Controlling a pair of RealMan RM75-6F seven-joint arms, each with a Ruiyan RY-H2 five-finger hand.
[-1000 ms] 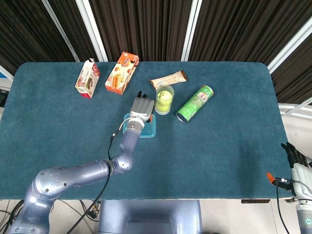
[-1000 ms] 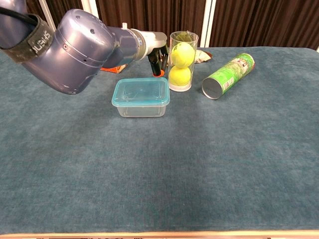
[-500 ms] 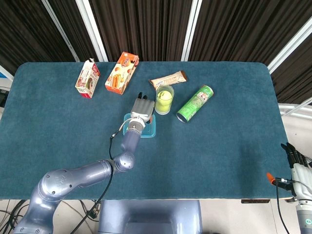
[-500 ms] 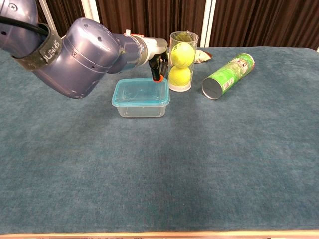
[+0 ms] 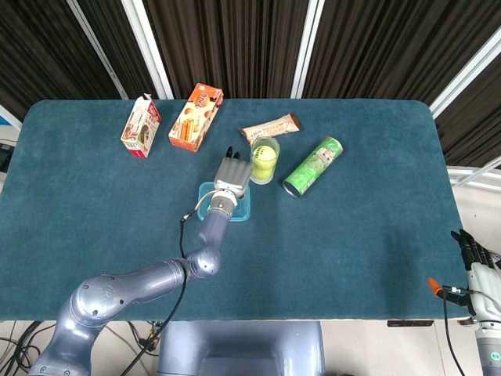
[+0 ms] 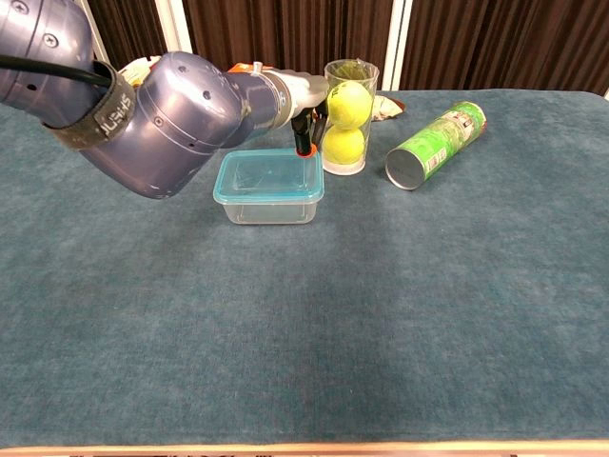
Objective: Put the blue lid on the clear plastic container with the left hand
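Note:
The clear plastic container (image 6: 269, 207) stands mid-table with the blue lid (image 6: 269, 176) lying flat on top of it; in the head view its edges show on both sides of my forearm. My left hand (image 5: 232, 171) reaches over the container's far side, fingers bent downward and holding nothing. In the chest view the left hand (image 6: 303, 107) has dark fingertips (image 6: 305, 143) pointing down at the lid's back right corner, touching it or just above. My right hand (image 5: 475, 258) hangs off the table's near right corner, fingers apart and empty.
A clear tube of tennis balls (image 6: 346, 116) stands right beside the container and my left hand. A green chips can (image 6: 435, 145) lies to the right. A snack bar (image 5: 270, 127), an orange box (image 5: 196, 117) and a red-white carton (image 5: 141, 125) lie at the back.
My left arm has slid a little to the right, and the fingertips have come down onto the back right corner of the lid. The container has not moved.

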